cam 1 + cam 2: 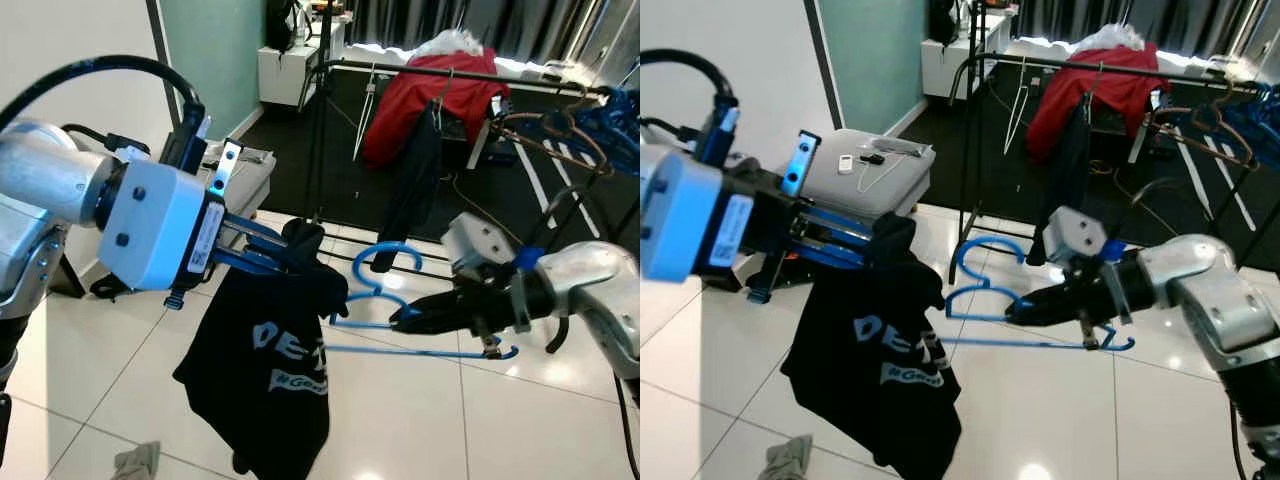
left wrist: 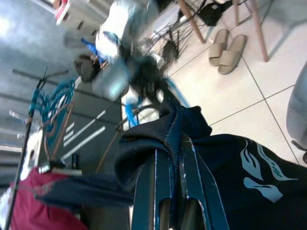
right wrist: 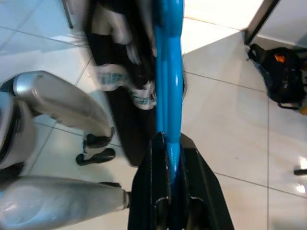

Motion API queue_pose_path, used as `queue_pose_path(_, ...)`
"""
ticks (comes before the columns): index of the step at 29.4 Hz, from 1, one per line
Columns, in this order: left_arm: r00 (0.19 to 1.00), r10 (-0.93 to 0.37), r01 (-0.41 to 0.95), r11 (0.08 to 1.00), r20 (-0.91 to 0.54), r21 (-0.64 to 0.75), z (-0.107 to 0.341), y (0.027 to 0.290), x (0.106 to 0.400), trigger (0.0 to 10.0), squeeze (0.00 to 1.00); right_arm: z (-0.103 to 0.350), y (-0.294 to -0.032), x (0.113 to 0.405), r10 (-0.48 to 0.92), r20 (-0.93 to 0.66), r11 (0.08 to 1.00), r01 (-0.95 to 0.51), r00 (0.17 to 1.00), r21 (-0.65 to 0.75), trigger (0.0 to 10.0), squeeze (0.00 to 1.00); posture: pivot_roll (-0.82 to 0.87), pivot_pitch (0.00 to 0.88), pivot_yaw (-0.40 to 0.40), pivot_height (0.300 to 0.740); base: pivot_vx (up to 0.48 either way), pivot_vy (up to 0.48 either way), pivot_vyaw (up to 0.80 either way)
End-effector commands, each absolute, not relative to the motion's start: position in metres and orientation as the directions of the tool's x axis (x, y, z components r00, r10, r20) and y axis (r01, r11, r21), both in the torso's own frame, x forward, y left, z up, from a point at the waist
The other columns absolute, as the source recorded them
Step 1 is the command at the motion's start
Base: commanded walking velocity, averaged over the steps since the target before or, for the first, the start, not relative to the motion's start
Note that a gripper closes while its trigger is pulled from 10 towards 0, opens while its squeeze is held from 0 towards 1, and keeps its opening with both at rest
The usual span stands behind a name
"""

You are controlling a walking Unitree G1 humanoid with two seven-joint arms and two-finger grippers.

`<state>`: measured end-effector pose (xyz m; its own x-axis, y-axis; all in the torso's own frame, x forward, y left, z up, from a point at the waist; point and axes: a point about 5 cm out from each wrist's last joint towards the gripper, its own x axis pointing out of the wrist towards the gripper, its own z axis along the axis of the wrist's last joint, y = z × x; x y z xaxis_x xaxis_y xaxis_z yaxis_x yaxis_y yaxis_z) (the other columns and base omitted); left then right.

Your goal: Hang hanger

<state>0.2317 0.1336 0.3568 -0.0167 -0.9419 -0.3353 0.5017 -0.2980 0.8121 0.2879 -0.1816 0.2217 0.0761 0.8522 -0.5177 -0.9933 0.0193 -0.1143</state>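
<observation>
A blue plastic hanger [image 1: 385, 300] hangs in the air with a black printed T-shirt [image 1: 268, 375] draped from its left end. My left gripper [image 1: 285, 250] is shut on the bunched collar of the shirt [image 2: 168, 139]. My right gripper [image 1: 400, 317] is shut on the hanger [image 3: 169, 96] near the base of its hook. The hook [image 1: 975, 255] curls upward between the two grippers. Behind stands a black clothes rail [image 1: 460, 72] with a red garment [image 1: 440, 100] and a dark one on it.
More hangers [image 1: 560, 130] crowd the rail's right end. A grey case [image 1: 875, 170] with small items on top sits by the wall at left. A crumpled cloth [image 1: 135, 462] lies on the white tiled floor. A dark rug lies under the rail.
</observation>
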Motion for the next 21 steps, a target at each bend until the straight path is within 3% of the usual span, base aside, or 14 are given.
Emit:
queue_pose_path(1, -0.041, -0.936, 0.481, -0.325, -0.35, 0.814, 0.361, 0.132, 0.23, 10.0, 0.0, 0.217, -0.18, 0.292, 0.832, -0.548, 0.017, -0.992, 0.085, -0.128, 10.0, 0.0, 0.02, 0.0, -0.064, 0.74, 0.0, 0.0, 0.0)
queue_pose_path(14, -0.011, -0.933, 0.451, -0.326, -0.36, 0.831, 0.359, 0.133, 0.242, 10.0, 0.0, 0.191, -0.161, 0.306, 0.815, -0.57, 0.069, -0.994, 0.105, -0.084, 10.0, 0.0, 0.03, 0.0, -0.076, 0.74, 0.0, 0.0, 0.0)
queue_pose_path(15, 0.016, -0.928, 0.444, -0.326, -0.371, 0.835, 0.354, 0.135, 0.247, 10.0, 0.0, 0.186, -0.148, 0.315, 0.841, -0.519, 0.149, -0.988, 0.153, -0.049, 10.0, 0.0, 0.04, 0.0, -0.076, 0.74, 0.0, 0.0, 0.0)
queue_pose_path(16, 0.016, -0.928, 0.444, -0.326, -0.371, 0.835, 0.354, 0.135, 0.247, 10.0, 0.0, 0.186, -0.148, 0.315, 0.841, -0.519, 0.149, -0.988, 0.153, -0.049, 10.0, 0.0, 0.04, 0.0, -0.076, 0.74, 0.0, 0.0, 0.0)
queue_pose_path(17, 0.045, -0.924, 0.433, -0.325, -0.381, 0.84, 0.352, 0.133, 0.243, 10.0, 0.0, 0.189, -0.135, 0.33, 0.872, -0.408, 0.301, -0.954, 0.271, 0.009, 10.0, 0.0, 0.04, 0.0, -0.071, 0.74, 0.0, 0.0, 0.0)
queue_pose_path(19, 0.045, -0.924, 0.433, -0.325, -0.381, 0.84, 0.352, 0.133, 0.243, 10.0, 0.0, 0.189, -0.135, 0.33, 0.872, -0.408, 0.301, -0.954, 0.271, 0.009, 10.0, 0.0, 0.04, 0.0, -0.071, 0.74, 0.0, 0.0, 0.0)
queue_pose_path(20, 0.064, -0.921, 0.429, -0.323, -0.385, 0.843, 0.351, 0.131, 0.239, 10.0, 0.0, 0.193, -0.127, 0.339, 0.878, -0.327, 0.395, -0.915, 0.35, 0.081, 10.0, 0.0, 0.04, 0.0, -0.071, 0.74, 0.0, 0.0, 0.0)
queue_pose_path(21, 0.064, -0.921, 0.429, -0.323, -0.385, 0.843, 0.351, 0.131, 0.239, 10.0, 0.0, 0.193, -0.127, 0.339, 0.878, -0.327, 0.395, -0.915, 0.35, 0.081, 10.0, 0.0, 0.04, 0.0, -0.071, 0.74, 0.0, 0.0, 0.0)
